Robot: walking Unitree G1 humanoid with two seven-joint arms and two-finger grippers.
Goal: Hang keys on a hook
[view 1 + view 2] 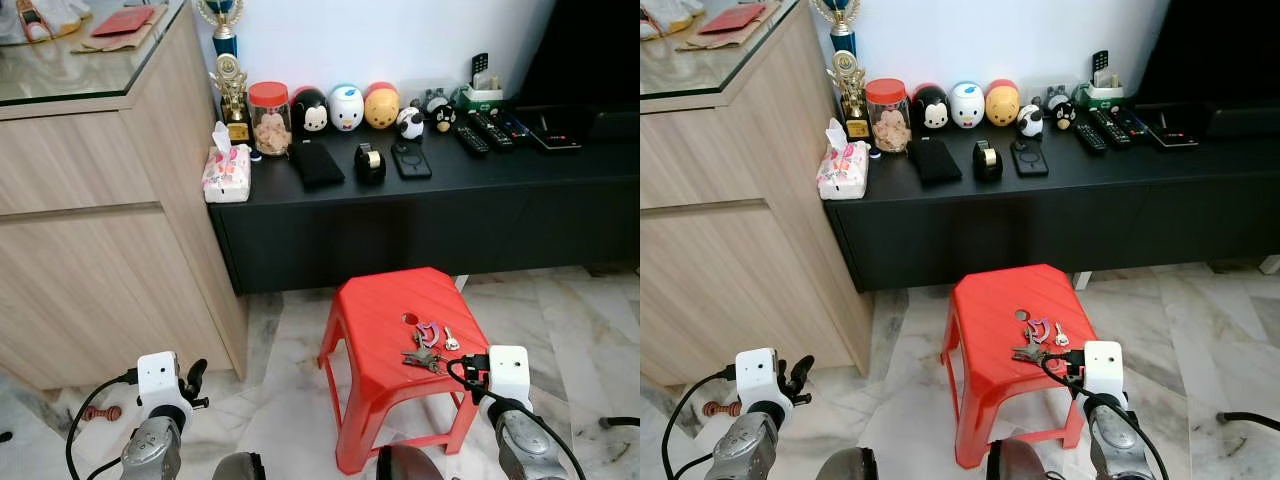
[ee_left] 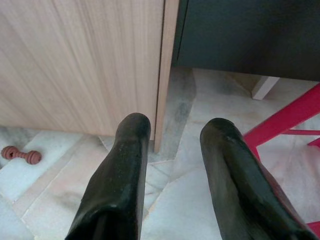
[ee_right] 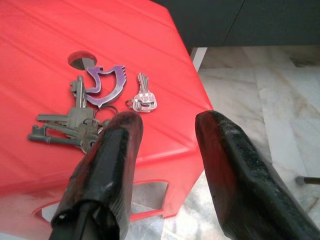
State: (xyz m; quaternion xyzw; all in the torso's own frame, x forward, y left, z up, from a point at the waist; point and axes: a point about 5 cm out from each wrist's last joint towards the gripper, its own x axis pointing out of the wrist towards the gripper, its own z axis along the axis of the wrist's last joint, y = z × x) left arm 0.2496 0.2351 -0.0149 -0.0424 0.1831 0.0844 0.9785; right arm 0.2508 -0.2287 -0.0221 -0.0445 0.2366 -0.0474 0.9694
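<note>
On top of the red plastic stool (image 1: 385, 310) lies the key bunch (image 3: 85, 115), the right gripper (image 3: 165, 125) hovering spread-fingered just beside it — closing off-centre could skid keys over the edge — while the left gripper (image 2: 172, 135) idles open.

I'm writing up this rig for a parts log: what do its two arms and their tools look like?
Both arms are silver-grey metal, each with a white box-shaped module at the wrist and a black cable looping from it. The left tool and right tool each have two long, thick, rounded black fingers with a scuffed matte surface.
</note>
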